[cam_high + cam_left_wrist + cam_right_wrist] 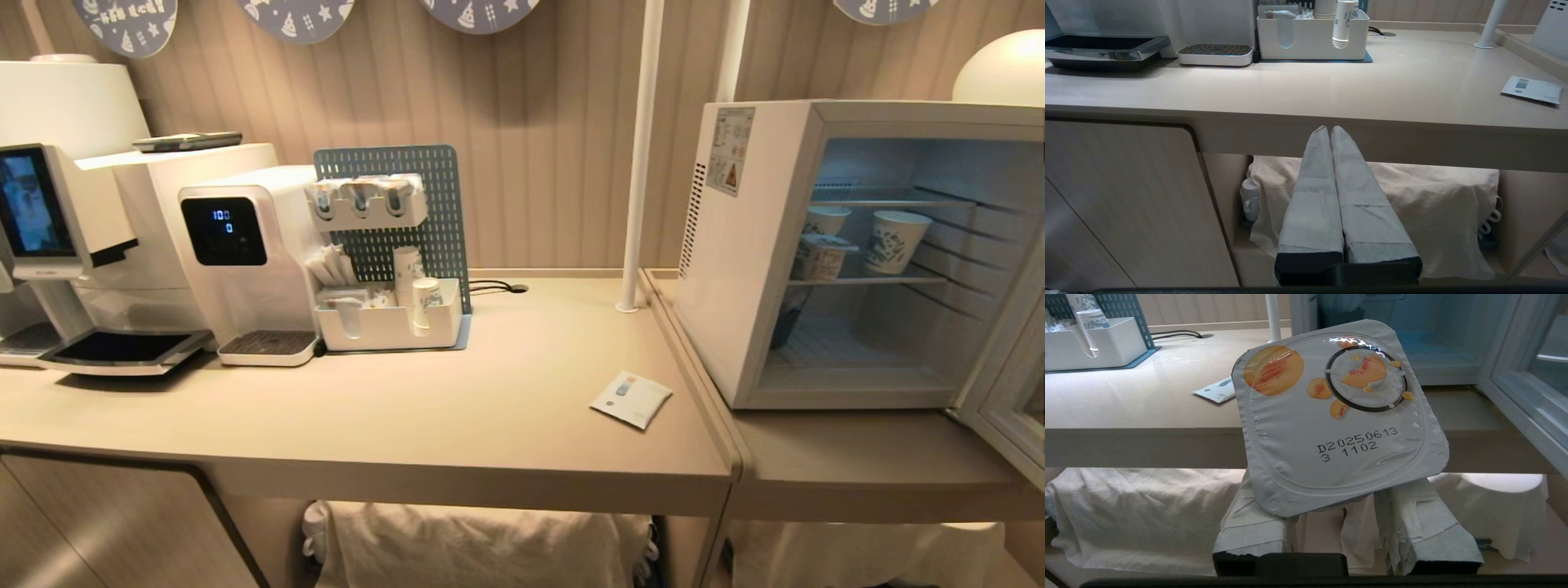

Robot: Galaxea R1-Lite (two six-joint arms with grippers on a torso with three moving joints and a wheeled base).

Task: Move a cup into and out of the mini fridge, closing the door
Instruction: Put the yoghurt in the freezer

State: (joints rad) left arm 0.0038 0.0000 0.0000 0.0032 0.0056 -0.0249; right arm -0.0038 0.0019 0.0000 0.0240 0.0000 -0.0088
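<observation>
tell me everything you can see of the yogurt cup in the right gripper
The cup shows mostly its lid: a squarish silvery-white foil with rounded corners, a crimped rim, printed peach pieces, a dark ring and a stamped date code. It is sealed and tilted toward the camera. The right gripper, jaws cloth-wrapped, holds it below the counter edge.

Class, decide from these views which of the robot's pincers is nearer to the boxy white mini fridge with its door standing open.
Right. The right pincer, holding the foil-lidded yogurt cup, sits below the counter edge before the boxy white mini fridge. The left pincer is shut, farther left.
</observation>
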